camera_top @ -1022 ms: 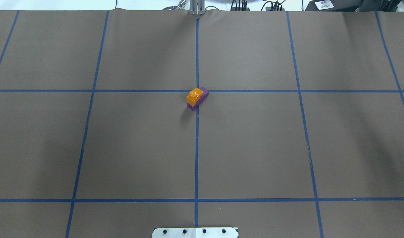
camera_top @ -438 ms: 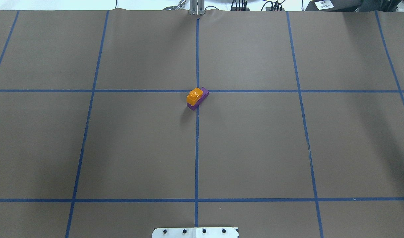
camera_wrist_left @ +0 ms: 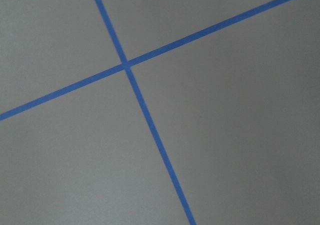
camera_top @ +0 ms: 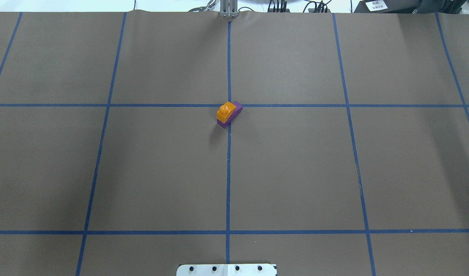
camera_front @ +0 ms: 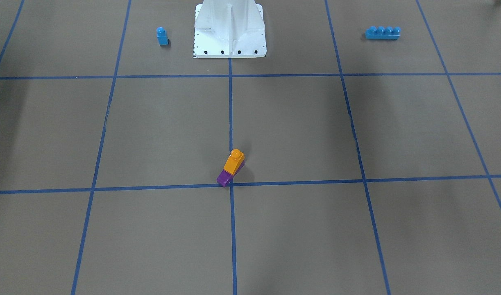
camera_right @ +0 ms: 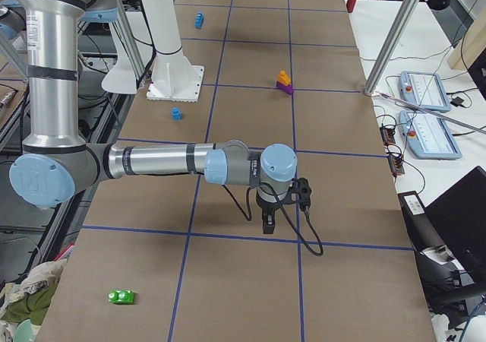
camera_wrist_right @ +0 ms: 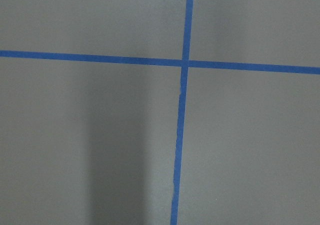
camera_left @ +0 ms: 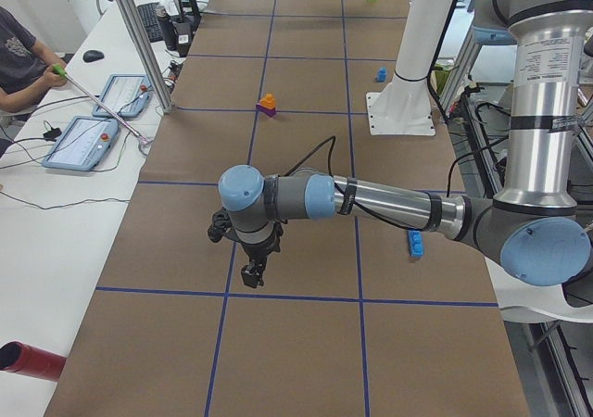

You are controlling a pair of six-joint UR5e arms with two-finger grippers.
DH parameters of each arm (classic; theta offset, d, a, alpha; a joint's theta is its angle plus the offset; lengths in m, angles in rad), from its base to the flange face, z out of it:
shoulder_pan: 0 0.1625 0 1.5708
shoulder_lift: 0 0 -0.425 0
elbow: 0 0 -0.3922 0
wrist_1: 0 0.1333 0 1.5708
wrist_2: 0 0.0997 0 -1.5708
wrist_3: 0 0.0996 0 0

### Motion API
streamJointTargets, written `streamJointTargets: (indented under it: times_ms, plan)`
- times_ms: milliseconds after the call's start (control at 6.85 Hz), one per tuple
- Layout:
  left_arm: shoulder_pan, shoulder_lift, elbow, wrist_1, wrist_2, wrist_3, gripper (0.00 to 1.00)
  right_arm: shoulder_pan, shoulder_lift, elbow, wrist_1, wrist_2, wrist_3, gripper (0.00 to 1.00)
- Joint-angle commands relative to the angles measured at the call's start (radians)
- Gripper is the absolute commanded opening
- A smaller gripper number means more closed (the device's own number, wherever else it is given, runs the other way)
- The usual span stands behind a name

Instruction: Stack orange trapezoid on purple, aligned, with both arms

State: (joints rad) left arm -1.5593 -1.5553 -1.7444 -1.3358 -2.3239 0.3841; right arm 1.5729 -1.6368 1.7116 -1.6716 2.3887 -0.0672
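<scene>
The orange trapezoid (camera_top: 224,111) sits on top of the purple brick (camera_top: 237,107) near the table's centre, by a tape crossing. Both also show in the front-facing view, the orange trapezoid (camera_front: 234,161) above the purple brick (camera_front: 223,178), whose sloped end sticks out. My left gripper (camera_left: 252,273) shows only in the exterior left view, well above the table and far from the stack. My right gripper (camera_right: 267,224) shows only in the exterior right view, also far from the stack. I cannot tell whether either is open or shut. Both wrist views show only paper and tape.
A small blue single-stud brick (camera_front: 162,36) and a long blue brick (camera_front: 382,32) lie either side of the white base mount (camera_front: 230,32). A green brick (camera_right: 121,296) lies near the table's right end. Operator panels (camera_left: 88,143) sit beside the table.
A dark piece at the overhead view's right edge one second ago has gone out of view. The stacked bricks have not moved.
</scene>
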Motion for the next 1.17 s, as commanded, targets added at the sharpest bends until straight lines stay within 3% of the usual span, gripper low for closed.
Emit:
streamJointTargets:
  times_ms: [0,1022]
  plan:
    - [-0.011,-0.005,0.02,0.0,0.001,-0.027,1.0,0.024,-0.027,-0.003,0.001,0.009,-0.033,1.0]
    - [-0.01,-0.012,0.031,0.001,0.003,-0.028,1.0,0.024,-0.011,0.005,0.001,0.007,-0.02,1.0]
